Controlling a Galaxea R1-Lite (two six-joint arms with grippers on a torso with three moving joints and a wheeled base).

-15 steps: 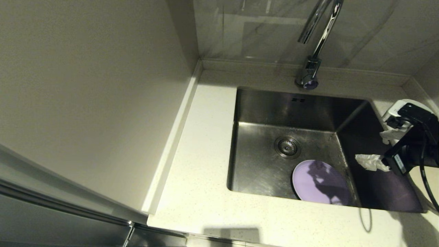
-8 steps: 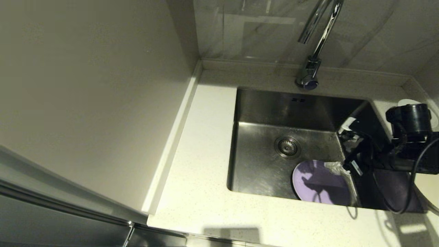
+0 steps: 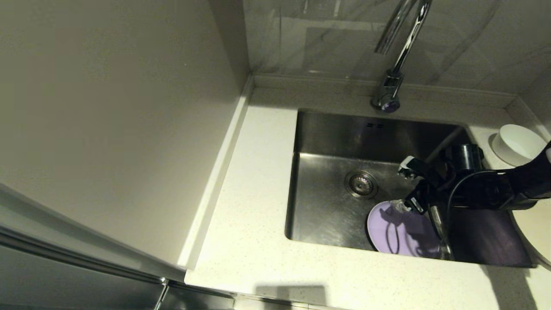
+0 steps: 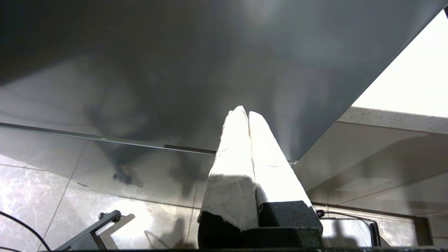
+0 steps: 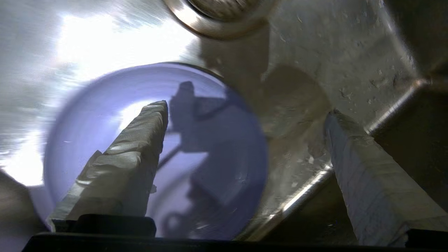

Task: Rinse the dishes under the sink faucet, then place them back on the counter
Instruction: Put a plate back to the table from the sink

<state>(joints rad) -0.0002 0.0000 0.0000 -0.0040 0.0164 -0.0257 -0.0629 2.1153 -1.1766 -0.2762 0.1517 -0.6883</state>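
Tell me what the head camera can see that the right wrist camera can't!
Only the head view shows the faucet, the white bowl on the counter, and the cream plate at the edge of the picture. Both views show the right gripper open wide, one finger over the plate. Both show the purple plate lying in the sink by the drain.

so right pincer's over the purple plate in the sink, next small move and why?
Probably lower the right pincer until its open fingers straddle the purple plate's rim, then close. One finger already hangs over the plate, the other beyond its edge; nothing is gripped, and the plate lies on the sink floor.
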